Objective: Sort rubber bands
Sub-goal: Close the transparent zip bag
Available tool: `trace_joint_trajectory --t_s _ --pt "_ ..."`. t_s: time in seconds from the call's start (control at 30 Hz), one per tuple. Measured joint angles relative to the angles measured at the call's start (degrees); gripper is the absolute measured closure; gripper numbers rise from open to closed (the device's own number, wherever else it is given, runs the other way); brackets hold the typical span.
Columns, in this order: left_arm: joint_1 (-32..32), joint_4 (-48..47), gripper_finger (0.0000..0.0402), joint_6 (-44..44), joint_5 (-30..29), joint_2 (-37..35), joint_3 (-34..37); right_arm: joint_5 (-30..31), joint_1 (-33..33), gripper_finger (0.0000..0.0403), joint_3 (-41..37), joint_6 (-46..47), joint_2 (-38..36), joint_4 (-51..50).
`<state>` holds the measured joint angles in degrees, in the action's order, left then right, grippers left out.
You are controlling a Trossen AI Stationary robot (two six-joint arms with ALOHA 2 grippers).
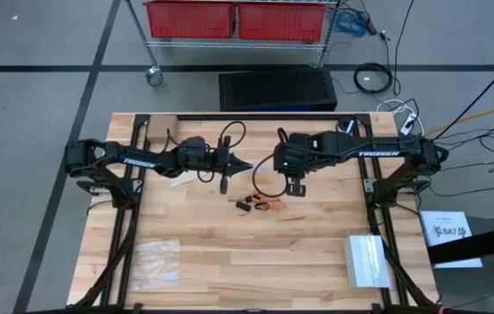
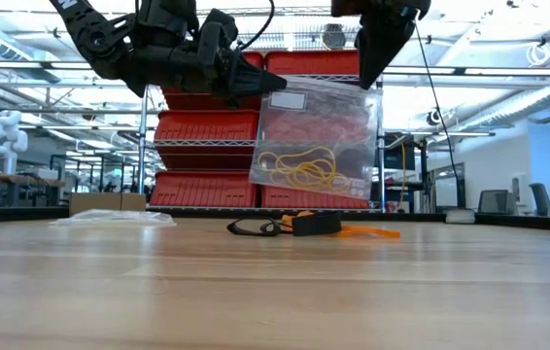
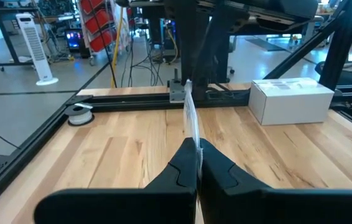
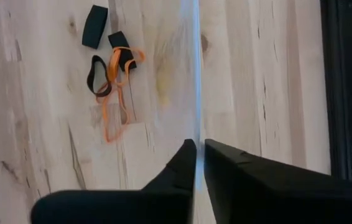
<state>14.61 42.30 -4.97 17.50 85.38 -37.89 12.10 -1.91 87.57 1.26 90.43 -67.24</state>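
A clear plastic bag [image 2: 319, 122] hangs above the table's middle with yellow-tan rubber bands [image 2: 304, 171] in its lower part. My left gripper [image 2: 277, 84] is shut on the bag's upper corner on the left arm's side. My right gripper [image 2: 366, 80] is shut on the opposite upper corner. Under the bag, black and orange rubber bands [image 1: 260, 206] lie loose on the wood, also seen in the right wrist view [image 4: 111, 74] and the low view [image 2: 304, 227]. My left gripper pinches the bag's upper corner [image 3: 193, 134] between its two fingers, coming in level from the table's left side. The bag stands on edge ahead of the fingers, clear of the table. My right gripper pinches the bag's top edge [image 4: 196, 127] at the other corner between its two fingers, slanting steeply down from above. The bag hangs below the fingers, clear of the table.
A second clear bag [image 1: 157, 264] lies flat at the table's near left. A white box [image 1: 367, 260] stands at the near right. A roll of tape [image 3: 79, 114] sits near the table's edge. Red bins on a wire rack [image 1: 238, 19] stand beyond the far edge.
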Motion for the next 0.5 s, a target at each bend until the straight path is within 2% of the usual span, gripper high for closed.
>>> trace_joint_trajectory --t_s 0.37,0.5 --pt "0.0 -0.03 0.0401 0.0 0.0 0.02 -0.04 0.32 0.0 0.0396 -0.04 1.76 0.0 -3.08" --pt "0.0 -0.02 0.0402 -0.07 0.0 0.02 -0.04 3.3 0.02 0.0376 -0.04 2.56 -0.13 -2.73"
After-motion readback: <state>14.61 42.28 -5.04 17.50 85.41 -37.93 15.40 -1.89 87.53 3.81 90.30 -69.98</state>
